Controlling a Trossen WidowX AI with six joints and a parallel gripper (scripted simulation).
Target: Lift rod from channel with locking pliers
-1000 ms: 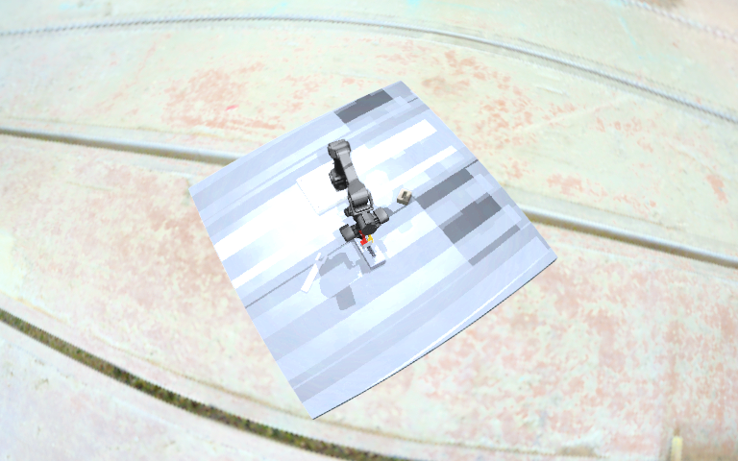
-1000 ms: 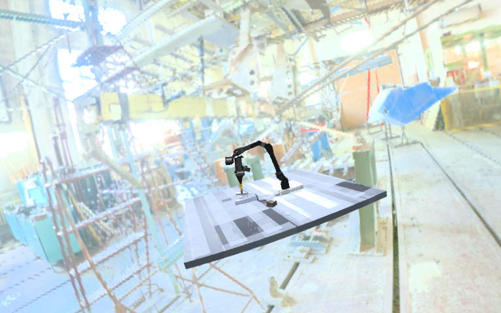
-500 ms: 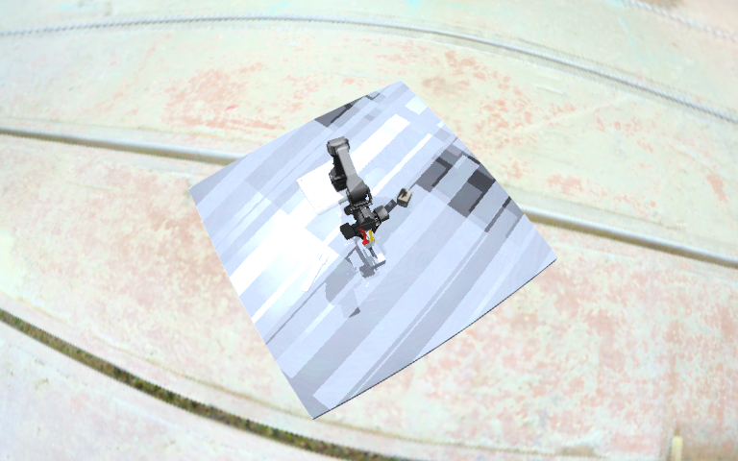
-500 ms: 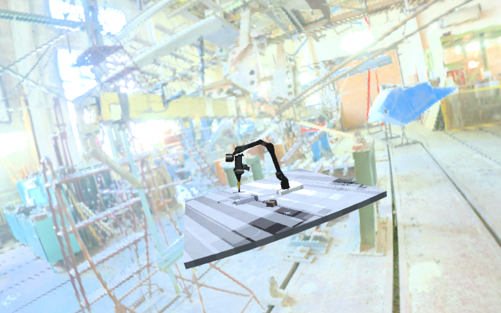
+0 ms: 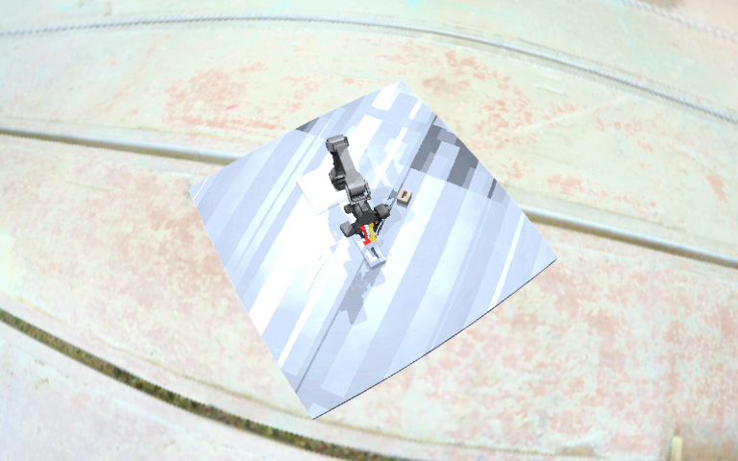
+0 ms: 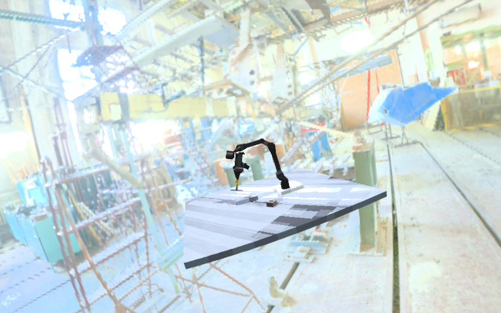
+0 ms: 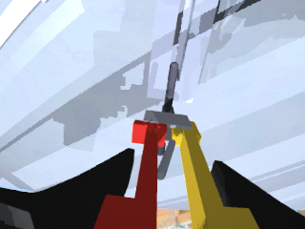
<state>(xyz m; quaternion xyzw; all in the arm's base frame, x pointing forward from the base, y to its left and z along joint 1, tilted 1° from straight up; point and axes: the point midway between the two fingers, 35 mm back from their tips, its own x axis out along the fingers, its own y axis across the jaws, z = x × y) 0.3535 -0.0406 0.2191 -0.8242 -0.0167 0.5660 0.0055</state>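
The gripper (image 5: 367, 224) (image 6: 237, 178) (image 7: 173, 162) has a firm grasp on the pliers (image 5: 365, 234) (image 6: 237, 183) (image 7: 149, 176), their red and yellow handles between its black fingers. From here I see the rod (image 5: 374, 252) (image 6: 236, 189) (image 7: 172, 81) at the pliers' lower end, sticking out both ways, above the pale channel block (image 5: 376, 264) (image 6: 242, 200) (image 7: 162, 62). The small brown holster (image 5: 405, 201) (image 6: 271, 204) sits on the table (image 5: 413, 293) (image 6: 221, 228), apart from the block.
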